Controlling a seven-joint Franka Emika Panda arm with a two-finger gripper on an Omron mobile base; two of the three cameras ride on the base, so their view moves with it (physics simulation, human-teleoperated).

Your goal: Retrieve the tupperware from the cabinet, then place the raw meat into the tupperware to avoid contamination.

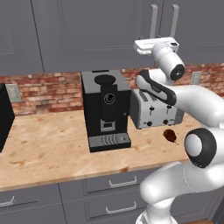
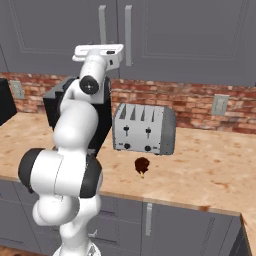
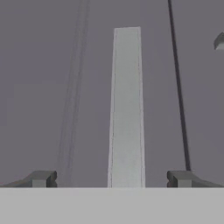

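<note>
The arm reaches up and forward, its gripper [image 3: 113, 179] spread wide, empty.

the arm [image 1: 192, 105] is built of glossy white rounded shells, thick and tube-like, swelling into ball-shaped housings at each joint. dark charcoal bands and caps mark the joints: a round black disc on the big lower housing, a black curved strip along the forearm, and a small dark circle on the side of the white wrist. the hand at the top is a flat, pale white-grey block. the fingers [image 3: 41, 178] are small, dark grey, squared-off tips with bevelled edges. no cables, screws or lettering can be made out.
</note>
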